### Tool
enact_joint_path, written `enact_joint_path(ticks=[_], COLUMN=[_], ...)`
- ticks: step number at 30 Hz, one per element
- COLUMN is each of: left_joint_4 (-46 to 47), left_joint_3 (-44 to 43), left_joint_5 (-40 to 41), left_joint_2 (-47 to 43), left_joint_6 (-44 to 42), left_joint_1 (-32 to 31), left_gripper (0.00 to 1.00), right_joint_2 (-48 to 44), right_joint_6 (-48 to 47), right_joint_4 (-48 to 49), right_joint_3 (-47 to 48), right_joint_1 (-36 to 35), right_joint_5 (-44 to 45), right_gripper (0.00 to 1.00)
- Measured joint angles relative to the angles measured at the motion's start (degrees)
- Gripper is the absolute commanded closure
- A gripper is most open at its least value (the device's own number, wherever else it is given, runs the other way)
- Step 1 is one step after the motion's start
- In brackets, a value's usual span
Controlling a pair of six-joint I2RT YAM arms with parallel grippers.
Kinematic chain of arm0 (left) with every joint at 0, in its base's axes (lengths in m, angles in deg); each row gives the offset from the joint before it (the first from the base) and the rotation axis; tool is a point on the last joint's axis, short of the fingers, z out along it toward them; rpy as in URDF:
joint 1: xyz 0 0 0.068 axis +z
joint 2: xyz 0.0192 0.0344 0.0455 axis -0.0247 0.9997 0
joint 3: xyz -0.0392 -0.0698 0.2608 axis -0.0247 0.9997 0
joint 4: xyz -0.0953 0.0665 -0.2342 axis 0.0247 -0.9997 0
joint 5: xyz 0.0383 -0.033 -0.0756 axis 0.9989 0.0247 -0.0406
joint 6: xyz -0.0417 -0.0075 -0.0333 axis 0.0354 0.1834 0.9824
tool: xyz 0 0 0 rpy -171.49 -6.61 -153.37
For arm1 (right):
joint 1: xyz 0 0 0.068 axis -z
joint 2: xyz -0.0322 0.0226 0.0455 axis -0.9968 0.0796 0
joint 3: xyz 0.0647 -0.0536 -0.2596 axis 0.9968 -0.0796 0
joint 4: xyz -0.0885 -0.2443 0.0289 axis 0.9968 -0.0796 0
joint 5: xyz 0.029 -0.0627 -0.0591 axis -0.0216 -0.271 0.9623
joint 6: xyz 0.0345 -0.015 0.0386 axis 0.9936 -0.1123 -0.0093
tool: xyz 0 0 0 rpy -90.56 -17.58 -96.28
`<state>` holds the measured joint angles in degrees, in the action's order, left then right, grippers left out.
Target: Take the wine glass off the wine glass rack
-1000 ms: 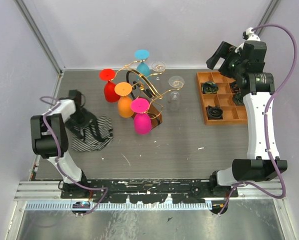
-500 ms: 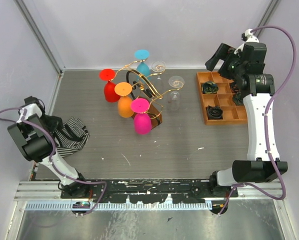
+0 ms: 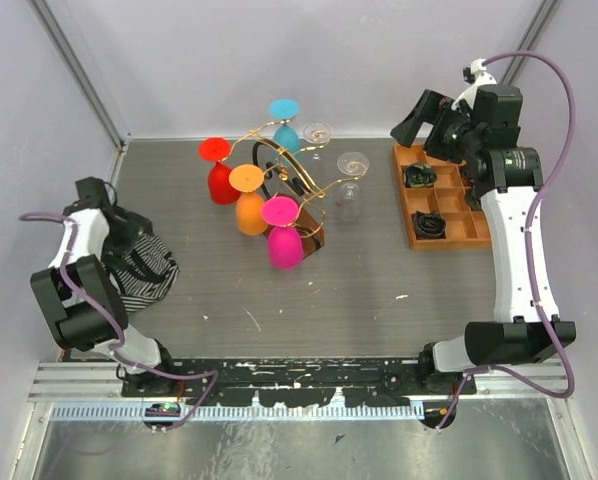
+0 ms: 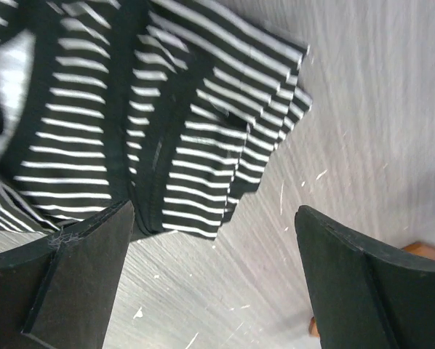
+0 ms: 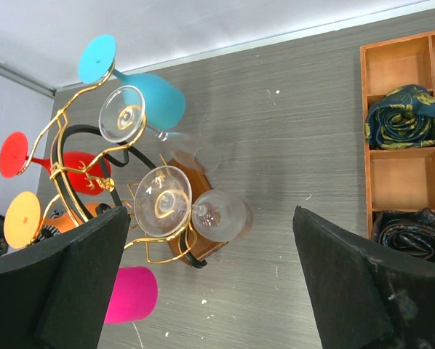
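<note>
Right gripper (image 5: 210, 214) jaws apart, facing wine glass rack (image 5: 185, 169) | left gripper (image 4: 214, 211) apart over what I take for a striped bag (image 4: 130, 109)

The worktop (image 3: 399, 270) is dark grey with a fine grain of lines, and small white flecks and scratches mark it. Pale lilac-white walls (image 3: 379, 60) close it at the far side and at both sides. A slanted metal post (image 3: 79, 72) stands in the far left corner. A metal rail (image 3: 79, 380) runs along the near edge, with a shiny metal sheet (image 3: 279, 450) below it. The light is soft and even.
</note>
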<state>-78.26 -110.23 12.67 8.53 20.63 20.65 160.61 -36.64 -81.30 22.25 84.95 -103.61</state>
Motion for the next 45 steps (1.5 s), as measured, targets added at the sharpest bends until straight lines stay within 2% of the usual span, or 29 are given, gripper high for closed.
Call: enact_joint_path(ticks=[6, 10, 14, 17, 20, 25, 29, 32, 34, 37, 45], left_joint_4=[0.1, -0.5, -2.8, -3.6, -3.9, -4.1, -3.5, -3.4, -3.2, -3.1, -2.8], left_joint_3=[3.5, 3.1, 0.9, -0.9, -2.4, -3.0, -2.4, -2.1, -2.1, -2.1, -1.7], left_joint_5=[-3.6, -3.7, -3.8, -3.3, -2.0, -1.2, -2.7, -3.9, -4.7, -6.5, -13.9], left_joint_2=[3.4, 7.8, 12.1, 13.3, 14.5, 14.2, 10.6, 6.2, 3.0, -1.2, -9.4], left_joint_6=[-0.2, -1.8, -3.6, -4.6, -5.4, -5.7, -5.4, -5.1, -4.7, -4.1, -3.4], left_joint_1=[-6.8, -7.0, -4.0, 1.3, 6.1, 8.1, 7.5, 6.3, 4.7, 1.4, -5.0], left_gripper=[0.02, 0.02, 0.02, 0.02, 0.02, 0.01, 0.01, 0.01, 0.01, 0.02, 0.02], right_joint_2=[0.0, 0.0, 0.6, 2.3, 4.5, 9.2, 10.8, 10.6, 10.6, 10.6, 10.1], right_joint_6=[0.0, 0.0, 0.0, -0.2, -0.5, -1.9, -3.4, -4.1, -4.8, -5.1, -3.1], right_joint_4=[-0.2, -0.3, -0.6, -1.0, -1.5, -3.3, -3.8, -3.7, -3.8, -3.8, -2.8], right_joint_3=[0.0, 0.0, 0.7, 2.4, 4.1, 7.8, 8.8, 8.8, 8.8, 8.3, 1.5], right_joint_1=[-0.4, -0.4, -1.0, -2.9, -6.3, -13.1, -15.6, -15.5, -15.4, -15.4, -14.2], right_joint_5=[-0.4, -0.7, -1.1, -1.1, -0.9, 0.9, 3.6, 5.3, 6.1, 6.5, 5.1], right_gripper=[0.00, 0.00, 0.00, 0.00, 0.00, 0.00, 0.09, 0.24, 0.30, 0.31, 0.44])
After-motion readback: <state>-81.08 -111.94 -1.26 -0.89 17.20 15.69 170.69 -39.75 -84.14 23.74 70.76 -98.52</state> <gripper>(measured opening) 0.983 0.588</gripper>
